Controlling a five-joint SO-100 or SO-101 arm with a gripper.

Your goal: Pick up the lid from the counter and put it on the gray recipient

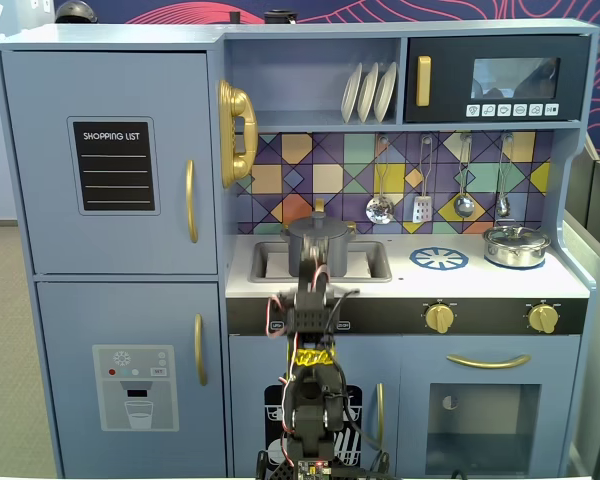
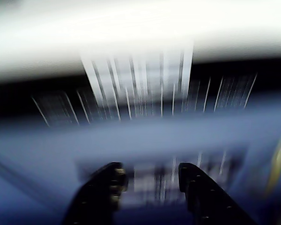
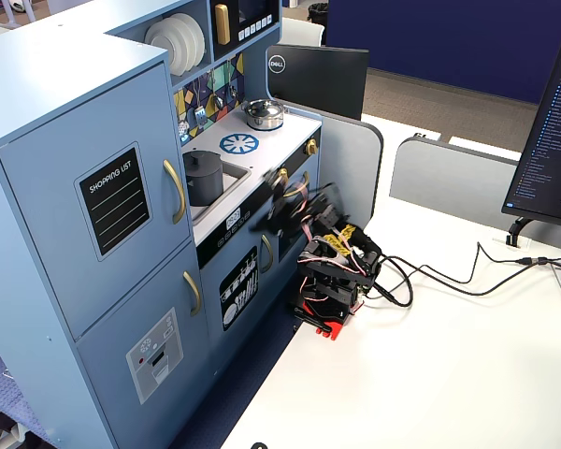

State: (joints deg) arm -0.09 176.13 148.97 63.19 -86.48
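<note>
The dark gray pot [image 1: 317, 243] sits in the toy sink ahead of the spread, empty fingers [image 2: 150, 177]; its lid [image 1: 318, 222] seems already seated, likely light, rigid, best pinched by the knob.

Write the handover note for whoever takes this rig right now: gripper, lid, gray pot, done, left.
Gripper: open and empty in the blurred wrist view; the arm is in motion in front of the toy kitchen, reaching up to counter level.
Gray pot: stands in the sink. In both fixed views it appears to carry the lid, knob on top; the arm hides its lower part in the front fixed view.
Silver pot: on the right side of the counter, lidded, untouched.
Done: the lid appears placed on the gray pot.
Left: confirm the lid sits flush, then park the arm.
</note>
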